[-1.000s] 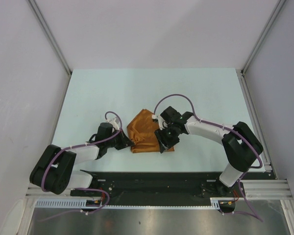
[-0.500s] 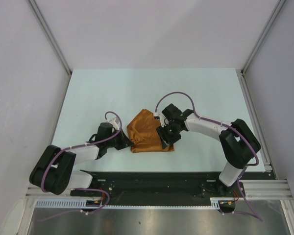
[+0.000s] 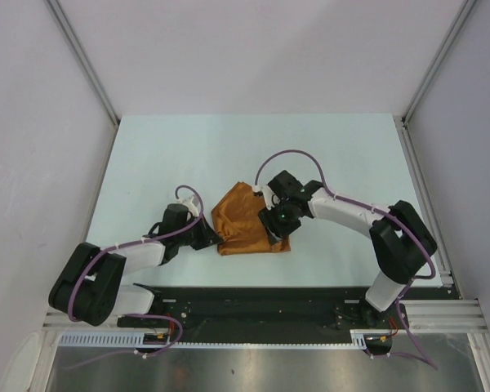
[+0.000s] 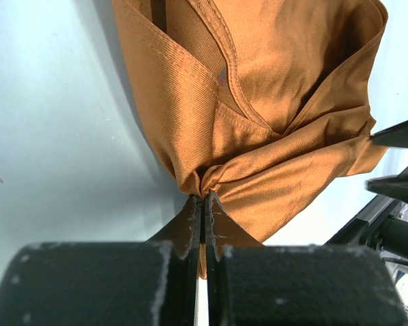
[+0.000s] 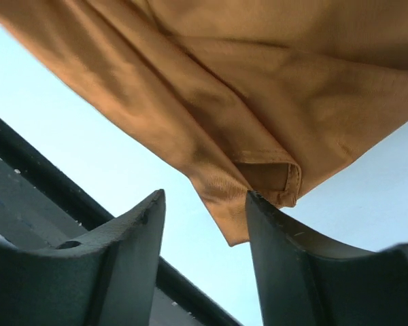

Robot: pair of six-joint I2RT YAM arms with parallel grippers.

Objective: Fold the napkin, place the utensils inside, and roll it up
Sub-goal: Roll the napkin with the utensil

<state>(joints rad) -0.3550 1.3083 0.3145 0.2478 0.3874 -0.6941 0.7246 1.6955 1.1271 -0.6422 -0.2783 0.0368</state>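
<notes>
Your left pincer is shut tight on the napkin. It pinches one bunched corner of the orange cloth, and folds fan out from that pinch.

From above, the napkin lies on the pale worktop. It is folded over and crumpled into a rough lump between your two arms. The left pincer is at the napkin's near left corner, low down by the worktop.

Your right pincer is at the napkin's near right side. In the right wrist view its two fingers stand apart. A hemmed corner of the napkin hangs down between them. The cloth touches one finger, but there is a clear gap to the other one. So this pincer is open and is not squeezing the cloth.

A black rail runs along the worktop's edge on the near side of the napkin, well apart from it.
</notes>
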